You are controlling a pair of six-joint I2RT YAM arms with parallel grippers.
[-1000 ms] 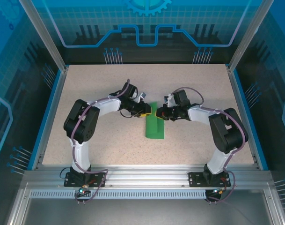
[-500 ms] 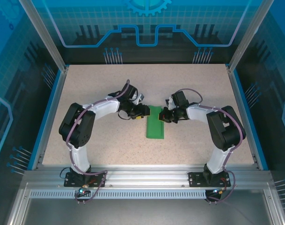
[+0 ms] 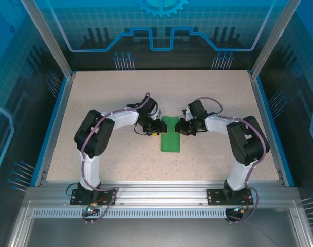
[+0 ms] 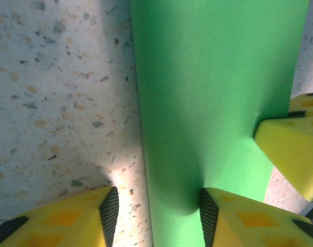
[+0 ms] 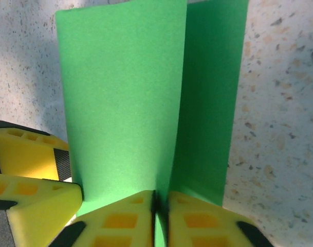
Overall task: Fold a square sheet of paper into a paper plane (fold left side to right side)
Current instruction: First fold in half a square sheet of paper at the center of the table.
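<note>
Table [image 3: 94, 103]: speckled. Square sheet of paper [image 3: 171, 141] at centre, folded strip, long axis 12 to 6; likely thin, light, limp, slippery, creases permanently: best taken by free edge. Left gripper [image 4: 157, 201] at strip's 9 o'clock: jaws half open, astride left edge, holding nothing. Right gripper [image 5: 155, 201] at 3 o'clock: jaws nearly closed, pinching lifted upper layer. Pinch point hidden between pads; layer count unclear

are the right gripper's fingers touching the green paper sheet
Touching. In the right wrist view the right gripper has its fingers closed on the raised flap of the thin green folded paper sheet.
</note>
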